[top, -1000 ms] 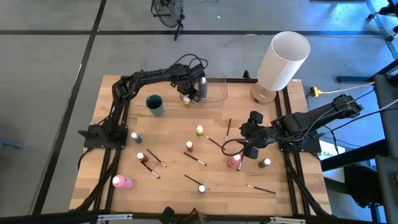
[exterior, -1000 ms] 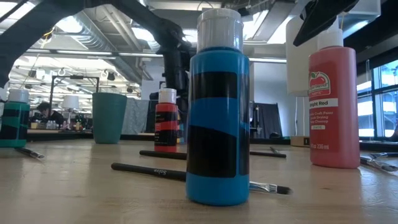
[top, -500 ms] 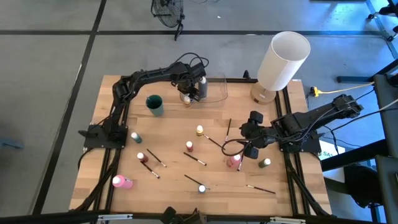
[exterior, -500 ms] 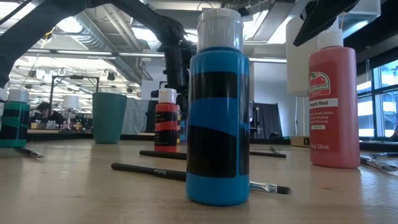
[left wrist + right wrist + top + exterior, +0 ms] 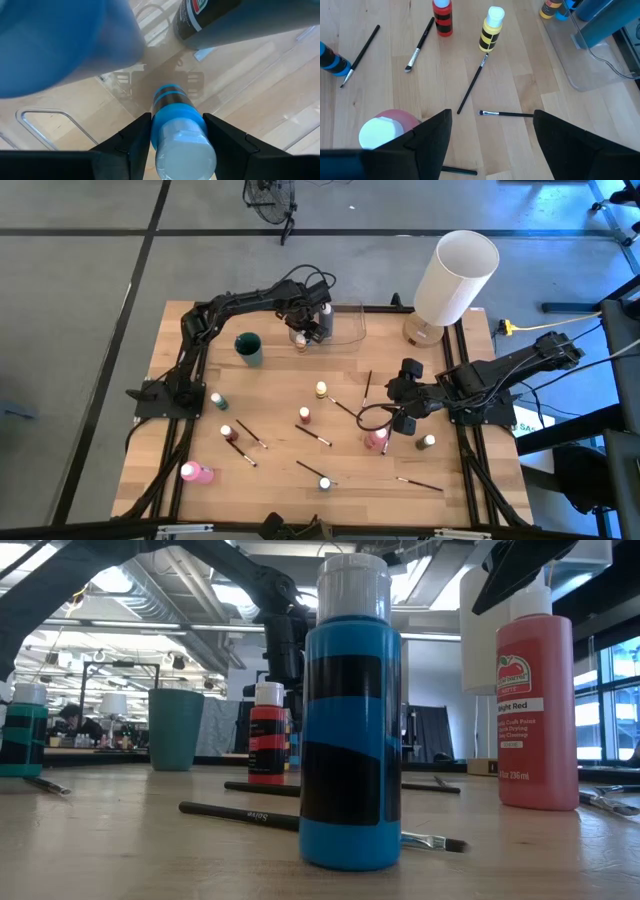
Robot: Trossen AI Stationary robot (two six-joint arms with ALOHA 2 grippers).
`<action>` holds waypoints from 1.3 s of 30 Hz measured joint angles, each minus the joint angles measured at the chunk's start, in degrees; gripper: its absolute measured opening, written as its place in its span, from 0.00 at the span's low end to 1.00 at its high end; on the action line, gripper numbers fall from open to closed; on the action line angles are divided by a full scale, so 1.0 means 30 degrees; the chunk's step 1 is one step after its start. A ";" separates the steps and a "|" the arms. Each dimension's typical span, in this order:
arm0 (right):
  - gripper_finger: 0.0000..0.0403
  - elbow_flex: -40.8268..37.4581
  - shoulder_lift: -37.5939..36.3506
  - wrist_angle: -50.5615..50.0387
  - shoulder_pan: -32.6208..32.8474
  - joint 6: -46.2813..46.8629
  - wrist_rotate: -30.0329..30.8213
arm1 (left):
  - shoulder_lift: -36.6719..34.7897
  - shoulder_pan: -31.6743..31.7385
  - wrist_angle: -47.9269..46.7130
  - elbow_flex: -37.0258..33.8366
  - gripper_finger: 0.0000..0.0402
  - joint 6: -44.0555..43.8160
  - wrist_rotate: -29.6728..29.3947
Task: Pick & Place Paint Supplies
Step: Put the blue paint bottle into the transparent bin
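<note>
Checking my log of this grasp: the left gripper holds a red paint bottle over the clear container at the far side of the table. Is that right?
Not quite: the bottle is blue, not red. The left wrist view shows the left gripper shut on a blue paint bottle with a pale cap. The rest holds: in the high view it is at the clear container on the far side.

In the left wrist view a blurred blue mass (image 5: 55, 45) fills one corner, and a dark bottle (image 5: 210, 15) is cut off by the frame edge. The low view crops the tall red bottle (image 5: 535, 705) behind a dark arm part (its cap partly covered). From above, the left gripper (image 5: 308, 328) hides whatever its fingers pinch.
</note>
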 joint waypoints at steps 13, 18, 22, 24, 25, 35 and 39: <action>0.71 0.0000 0.0000 0.0029 0.0000 0.0007 -0.0022 | -0.0036 -0.0129 0.0255 -0.0401 0.43 0.1448 -0.0585; 0.71 0.0000 0.0000 0.0029 0.0000 0.0015 -0.0029 | -0.0036 -0.0147 0.0316 -0.0401 0.43 0.2029 -0.0175; 0.71 0.0000 -0.0001 0.0006 0.0000 0.0022 -0.0029 | -0.0036 -0.0219 0.0449 -0.0401 0.43 0.2791 -0.0215; 0.71 0.0000 -0.0002 -0.0071 0.0000 0.0034 -0.0029 | -0.0036 -0.0219 0.0671 -0.0401 0.43 0.3155 -0.0248; 0.71 0.0000 0.0000 -0.0102 0.0000 0.0058 -0.0039 | -0.0036 -0.0219 0.0725 -0.0401 0.43 0.3147 -0.0252; 0.71 0.0000 -0.0003 -0.0255 0.0000 0.0066 -0.0194 | -0.0036 -0.0219 0.0750 -0.0401 0.43 0.2938 -0.0155; 0.71 0.0000 -0.0002 -0.0262 0.0000 0.0066 -0.0197 | -0.0045 -0.0233 0.0749 -0.0401 0.46 0.2370 -0.0136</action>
